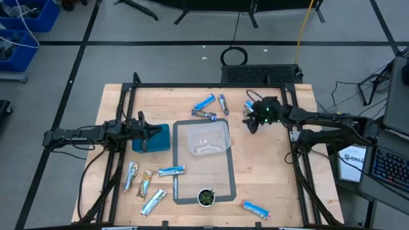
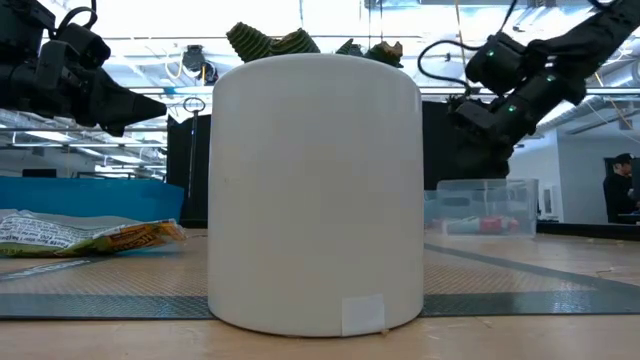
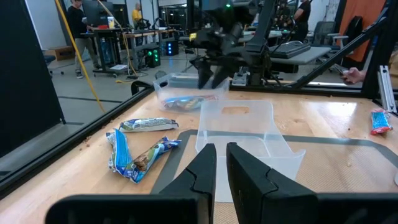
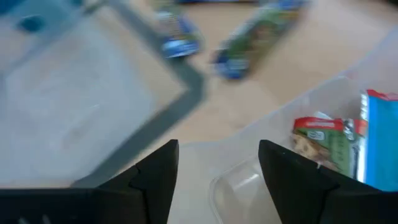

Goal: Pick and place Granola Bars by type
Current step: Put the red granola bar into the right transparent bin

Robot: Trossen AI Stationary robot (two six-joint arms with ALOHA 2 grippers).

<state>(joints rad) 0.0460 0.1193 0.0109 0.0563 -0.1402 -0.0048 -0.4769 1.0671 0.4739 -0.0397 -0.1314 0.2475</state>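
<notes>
Granola bars lie scattered on the table: a group of blue and silvery ones (image 1: 208,107) at the far side, several blue and tan ones (image 1: 150,182) near the left front, and one blue-and-red bar (image 1: 255,207) at the right front. A small clear bin (image 1: 249,105) holds a tan-green bar (image 4: 320,140) and a blue bar (image 4: 379,143). My right gripper (image 1: 251,122) hovers open above that bin's edge, with nothing between its fingers (image 4: 217,162). My left gripper (image 1: 156,132) waits shut over a blue tray (image 1: 160,140), pointing toward the table's middle (image 3: 221,162).
A larger clear container (image 1: 204,137) sits on a grey mat (image 1: 230,182) in the middle. A small round green thing in a white pot (image 1: 206,197) stands at the mat's near edge and fills the low view (image 2: 315,190). A black frame (image 1: 192,86) borders the table.
</notes>
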